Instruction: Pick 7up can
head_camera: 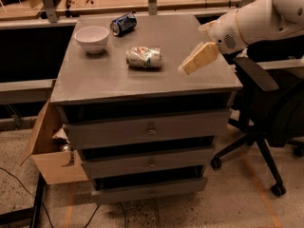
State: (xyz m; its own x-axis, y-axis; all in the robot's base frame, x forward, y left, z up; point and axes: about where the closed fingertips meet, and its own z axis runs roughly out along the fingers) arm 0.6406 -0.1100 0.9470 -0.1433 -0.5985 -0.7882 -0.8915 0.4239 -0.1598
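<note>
Camera view. A grey bench (pixel 142 87) with three drawers (pixel 151 129) fills the middle of the frame. The 7up can (pixel 144 57) lies on its side near the centre of the bench top, long axis running left to right, its silvery body dented, with green and red markings. Nothing touches it. A white bowl (pixel 92 38) stands upright in the upper left of the bench top, well apart from the 7up can. A blue can (pixel 123 23) lies on its side near the far edge, just right of the bowl.

The white arm (pixel 256 20) enters from the upper right of the frame. Its tan tool (pixel 188 67) slants down and to the left, over the right part of the bench top. It is to the right of the 7up can and apart from it. The tool holds nothing; how far it is open cannot be told from this angle.

A cardboard box (pixel 47 163) sits on the floor at the lower left, against the bench. A black chair (pixel 275 113) stands at the right.
</note>
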